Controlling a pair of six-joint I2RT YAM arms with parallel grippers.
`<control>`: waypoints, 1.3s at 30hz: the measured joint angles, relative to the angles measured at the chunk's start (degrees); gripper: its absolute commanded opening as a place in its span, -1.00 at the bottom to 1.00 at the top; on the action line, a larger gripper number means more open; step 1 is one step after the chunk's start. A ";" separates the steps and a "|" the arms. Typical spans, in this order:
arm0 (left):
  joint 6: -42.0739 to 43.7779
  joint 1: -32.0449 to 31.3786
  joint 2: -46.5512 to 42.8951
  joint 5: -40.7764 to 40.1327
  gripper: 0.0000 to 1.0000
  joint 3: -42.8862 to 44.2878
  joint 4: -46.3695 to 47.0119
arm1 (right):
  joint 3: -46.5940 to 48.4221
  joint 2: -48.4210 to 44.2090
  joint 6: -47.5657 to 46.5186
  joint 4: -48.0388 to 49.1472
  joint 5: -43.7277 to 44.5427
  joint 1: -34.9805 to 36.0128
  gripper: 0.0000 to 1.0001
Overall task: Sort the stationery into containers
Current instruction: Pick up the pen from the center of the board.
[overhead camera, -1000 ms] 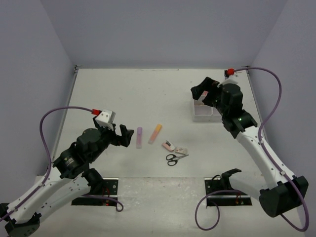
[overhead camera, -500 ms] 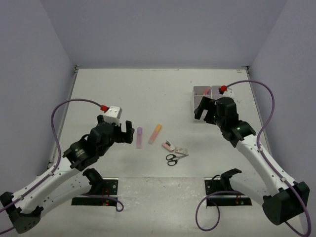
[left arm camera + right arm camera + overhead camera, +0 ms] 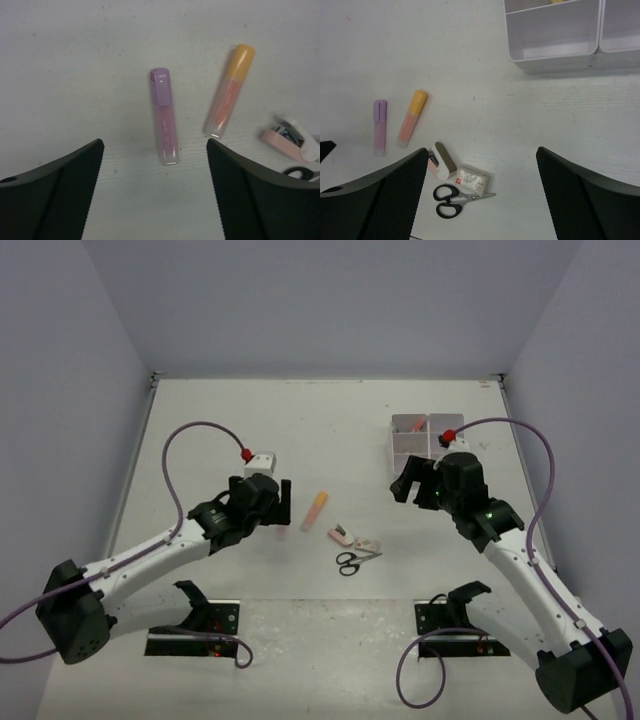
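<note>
Lilac highlighter (image 3: 165,117) sits under the left end effector (image 3: 155,148), spread wide and empty. Seemingly the approach step; next, descend and clamp it.

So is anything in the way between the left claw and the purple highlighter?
No, nothing visible. The lilac highlighter lies on bare table right below the open left gripper, and the orange highlighter sits apart beside it.

The white organiser box (image 3: 552,54) occupies the upper right of the frame. The lilac highlighter (image 3: 380,127) and orange highlighter (image 3: 412,119) lie side by side at left, not touching. Below centre, a small pink item (image 3: 439,162), a white packet (image 3: 472,181) and black-handled scissors (image 3: 451,195) cluster closely. The right gripper (image 3: 481,152) has its fingers spread to the lower corners.
</note>
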 measured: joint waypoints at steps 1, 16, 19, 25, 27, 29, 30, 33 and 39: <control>-0.13 0.00 3.93 -0.03 0.41 0.16 0.66 | 0.00 0.11 -0.18 0.04 -0.36 0.00 0.81; -0.07 0.16 27.93 1.51 -0.08 2.70 8.75 | -0.75 2.37 -1.30 0.67 -5.32 0.64 0.89; 0.05 0.40 29.46 2.42 -0.26 2.98 12.13 | -0.75 2.73 -1.64 0.78 -6.18 0.78 0.89; 0.41 0.55 30.81 2.90 -1.00 2.89 16.79 | -0.77 2.59 -2.18 1.52 -7.81 1.03 0.89; 0.36 0.61 30.52 2.99 -1.00 2.41 17.42 | -0.82 2.39 -2.37 1.72 -8.61 1.03 0.89; 0.35 0.75 29.33 3.55 -1.00 1.28 17.85 | -1.19 1.76 -2.50 2.53 -10.33 1.03 0.94; 0.34 0.75 28.23 4.02 -1.00 0.38 17.87 | -1.62 1.23 -2.57 3.12 -11.53 1.03 0.98; 0.42 -0.13 21.48 4.81 -1.00 -4.01 17.73 | -3.27 -1.09 -2.20 4.87 -15.20 1.09 0.98; 3.08 -5.75 0.02 6.06 -1.00 -14.64 26.79 | -8.31 -5.48 3.96 15.86 -26.35 2.56 0.96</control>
